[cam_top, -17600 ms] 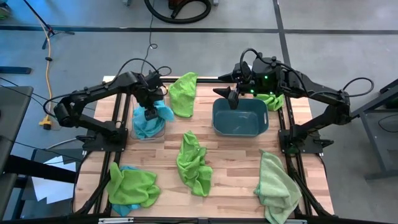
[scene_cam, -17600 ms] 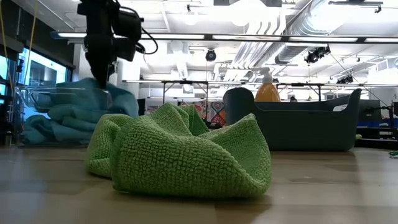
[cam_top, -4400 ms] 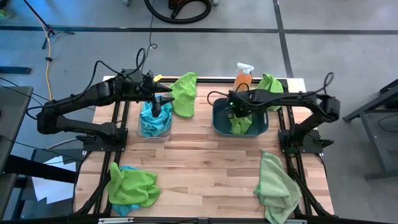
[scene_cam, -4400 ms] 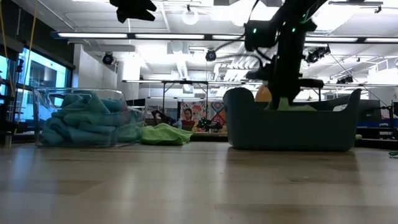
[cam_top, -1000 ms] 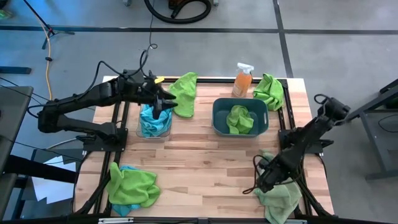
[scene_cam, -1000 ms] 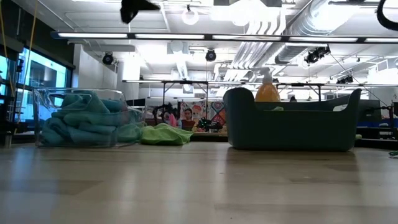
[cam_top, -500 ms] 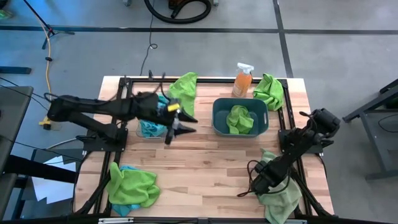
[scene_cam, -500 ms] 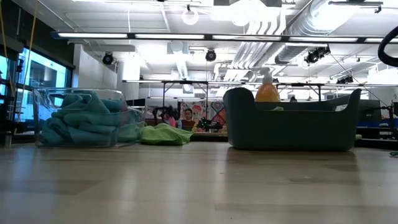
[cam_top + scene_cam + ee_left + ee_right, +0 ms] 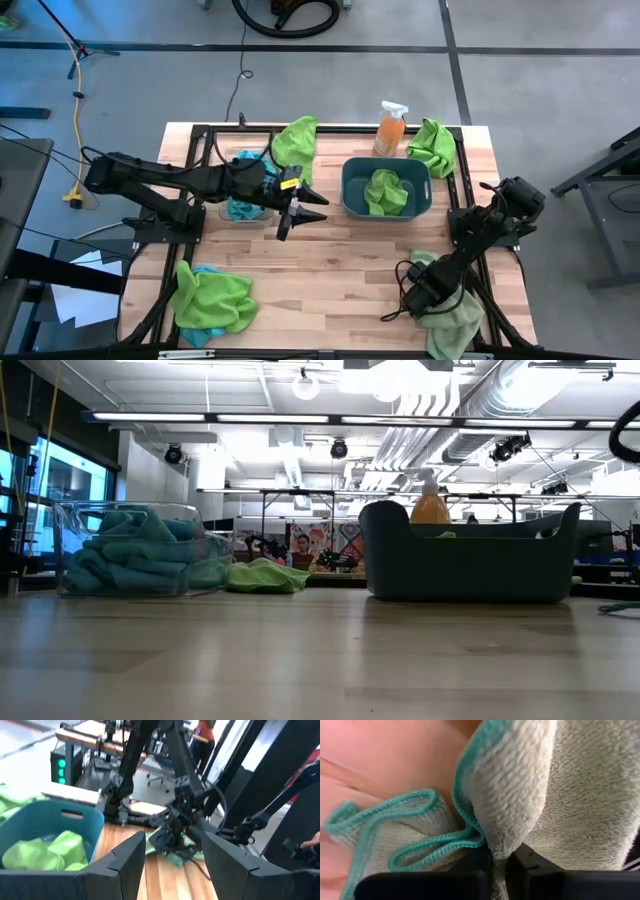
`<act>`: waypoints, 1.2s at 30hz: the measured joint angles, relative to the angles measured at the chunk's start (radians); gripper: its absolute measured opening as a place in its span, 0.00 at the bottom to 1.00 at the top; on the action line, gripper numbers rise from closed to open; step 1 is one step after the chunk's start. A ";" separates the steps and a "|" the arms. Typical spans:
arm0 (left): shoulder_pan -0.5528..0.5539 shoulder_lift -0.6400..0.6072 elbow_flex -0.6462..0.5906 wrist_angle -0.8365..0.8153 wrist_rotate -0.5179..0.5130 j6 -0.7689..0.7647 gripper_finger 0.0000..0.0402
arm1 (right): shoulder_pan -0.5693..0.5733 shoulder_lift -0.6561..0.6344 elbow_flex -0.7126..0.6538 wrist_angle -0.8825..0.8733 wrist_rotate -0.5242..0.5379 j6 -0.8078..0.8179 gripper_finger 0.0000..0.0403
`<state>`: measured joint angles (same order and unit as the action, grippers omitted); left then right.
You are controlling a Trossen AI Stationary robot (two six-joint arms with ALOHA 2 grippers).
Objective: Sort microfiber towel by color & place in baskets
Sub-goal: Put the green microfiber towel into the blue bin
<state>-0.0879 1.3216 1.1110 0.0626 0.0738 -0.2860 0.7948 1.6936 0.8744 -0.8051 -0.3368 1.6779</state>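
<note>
My right gripper (image 9: 413, 297) points down at the table's near right, shut on a pale green towel (image 9: 452, 312) with a teal-stitched hem (image 9: 420, 845). My left gripper (image 9: 303, 213) hangs open over the middle of the table, pointing toward the right edge with nothing between its fingers (image 9: 127, 865). Behind it stands the clear basket (image 9: 243, 205) of teal towels (image 9: 130, 550). The teal-grey tub (image 9: 350, 195) holds a green towel (image 9: 385, 192). Other green towels lie at the far edge (image 9: 297, 145), far right (image 9: 432, 145) and near left (image 9: 210, 300). My right gripper pinches a raised fold of the pale green towel (image 9: 502, 845) between its two fingers (image 9: 470, 875), right beside the stitched hem. The fingers come from above, slanting down. The rest of the towel lies bunched on the table.
An orange spray bottle (image 9: 390, 125) stands at the far edge behind the tub. Black frame rails run along the table's left and right sides. Bare wood lies across the middle and near part of the table.
My left gripper has swung away from the clear basket toward the table's middle and near edge, and points at the right side, still open. My right gripper has moved from the tub down onto the pale green towel at the near right.
</note>
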 joint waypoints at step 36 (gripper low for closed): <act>0.002 -0.047 0.000 0.011 -0.057 0.080 0.46 | -0.207 -0.420 0.615 -0.345 0.926 -0.602 0.00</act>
<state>-0.0856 1.2747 1.1114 0.0738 0.0170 -0.2064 0.5878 1.2737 1.4895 -1.1503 0.5897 1.0755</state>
